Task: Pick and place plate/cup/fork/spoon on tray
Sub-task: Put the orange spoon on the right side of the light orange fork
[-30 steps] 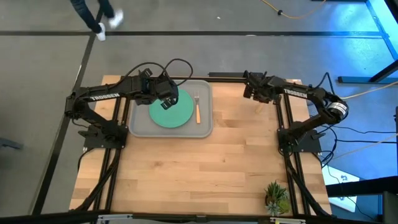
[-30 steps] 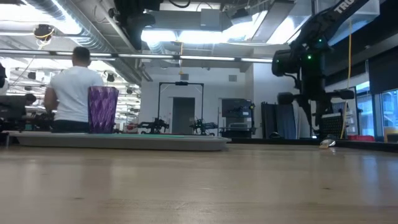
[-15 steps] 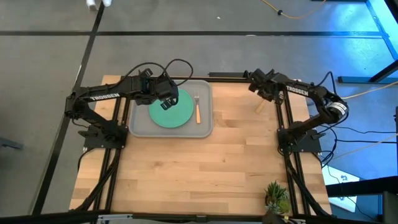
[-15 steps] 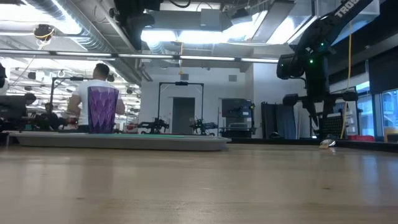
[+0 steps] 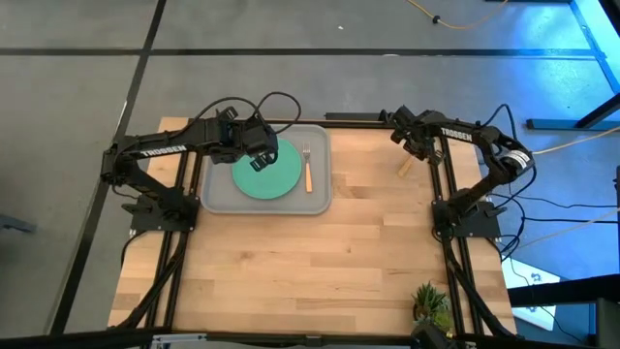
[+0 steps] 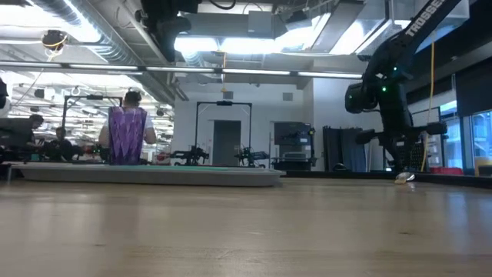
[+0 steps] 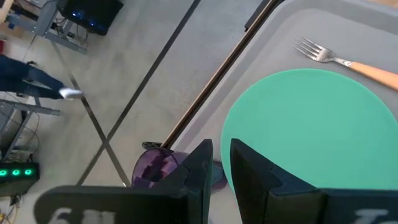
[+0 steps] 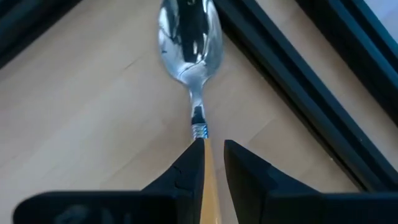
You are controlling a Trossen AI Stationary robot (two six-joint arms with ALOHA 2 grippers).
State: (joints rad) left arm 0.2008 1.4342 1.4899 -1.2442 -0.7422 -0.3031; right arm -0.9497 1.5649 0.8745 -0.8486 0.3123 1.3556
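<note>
The slim orange-handled spoon with its silver oval bowl (image 8: 189, 34) lies on bare wood well right of the grey rectangular tray (image 5: 320, 199), its long axis running straight out between the narrowly parted fingers of the right gripper (image 8: 212, 155), the nearer arm.

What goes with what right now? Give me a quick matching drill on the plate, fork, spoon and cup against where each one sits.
Things:
1. plate
2. fork
3. spoon
4. cup

Places:
A. on the bare table beyond the tray, below the right tool
B. middle of the tray
C. on the tray beside the plate, toward the right arm
D. upright on the tray, by the left tool

Pairs: 1-B, 2-C, 3-A, 4-D
</note>
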